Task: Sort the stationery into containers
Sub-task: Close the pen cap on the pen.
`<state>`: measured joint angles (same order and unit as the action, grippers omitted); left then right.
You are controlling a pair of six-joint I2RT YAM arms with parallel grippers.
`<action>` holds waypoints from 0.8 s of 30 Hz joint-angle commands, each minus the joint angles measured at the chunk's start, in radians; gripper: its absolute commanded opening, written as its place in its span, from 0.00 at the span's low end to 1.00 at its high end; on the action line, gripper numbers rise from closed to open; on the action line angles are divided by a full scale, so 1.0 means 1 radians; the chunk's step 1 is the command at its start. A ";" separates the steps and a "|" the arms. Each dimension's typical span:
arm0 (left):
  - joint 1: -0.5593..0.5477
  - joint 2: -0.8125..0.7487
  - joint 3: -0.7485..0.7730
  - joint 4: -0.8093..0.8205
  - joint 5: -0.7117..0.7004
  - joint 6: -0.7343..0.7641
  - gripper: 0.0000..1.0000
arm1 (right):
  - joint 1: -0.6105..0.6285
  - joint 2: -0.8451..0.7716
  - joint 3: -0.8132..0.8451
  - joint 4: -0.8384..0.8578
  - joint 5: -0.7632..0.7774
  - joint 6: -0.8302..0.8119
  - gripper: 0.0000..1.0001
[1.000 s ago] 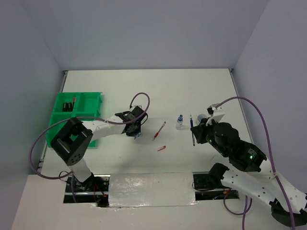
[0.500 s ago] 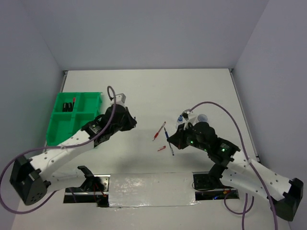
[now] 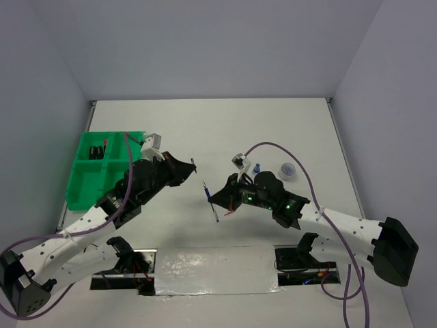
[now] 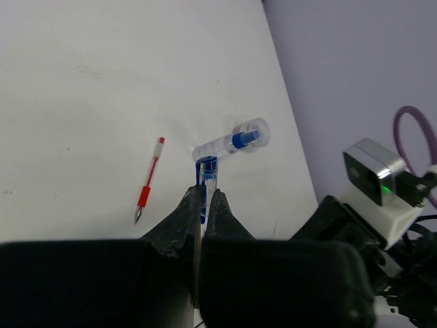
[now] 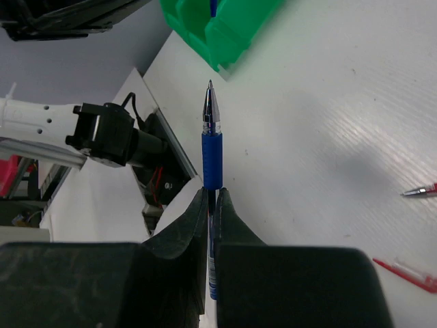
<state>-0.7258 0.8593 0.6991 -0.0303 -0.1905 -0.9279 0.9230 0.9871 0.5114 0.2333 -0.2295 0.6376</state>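
Note:
My left gripper [image 3: 190, 166] is shut on a small clear pen cap with a blue end [image 4: 205, 179], held above the table right of the green four-compartment tray [image 3: 87, 179]. My right gripper [image 3: 216, 199] is shut on a blue pen [image 5: 211, 147] and holds it in the air at mid-table, tip pointing away from the jaws. Both grippers also show in their wrist views, left [image 4: 205, 197] and right [image 5: 212, 196]. A red pen [image 4: 148, 182] lies on the table. The blue-capped clear bottle [image 3: 257, 169] and the translucent roll [image 3: 289, 171] sit further right. Black highlighters [image 3: 102, 149] lie in the tray.
A small red piece [image 5: 407, 270] lies near the red pen's tip [image 5: 418, 193]. The right arm's wrist camera [image 4: 377, 179] is close to my left gripper. The two grippers are close together over the table's middle. Side walls enclose the table.
My right gripper has swung left with the blue pen, from beside the bottle to mid-table. My left arm has lifted its gripper off the table and reoriented toward the right.

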 commanded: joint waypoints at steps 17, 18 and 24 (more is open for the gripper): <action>-0.006 -0.114 -0.058 0.199 0.013 0.029 0.00 | 0.034 0.137 0.148 0.209 -0.010 -0.004 0.00; -0.006 -0.115 -0.058 0.204 0.016 0.035 0.00 | 0.037 0.145 0.150 0.218 -0.014 -0.006 0.00; -0.007 -0.118 -0.061 0.205 0.019 0.038 0.00 | 0.039 0.140 0.153 0.209 0.030 -0.007 0.00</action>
<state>-0.7292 0.7609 0.6388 0.1055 -0.1806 -0.9150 0.9516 1.1275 0.6170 0.3969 -0.2249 0.6380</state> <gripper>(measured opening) 0.078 0.033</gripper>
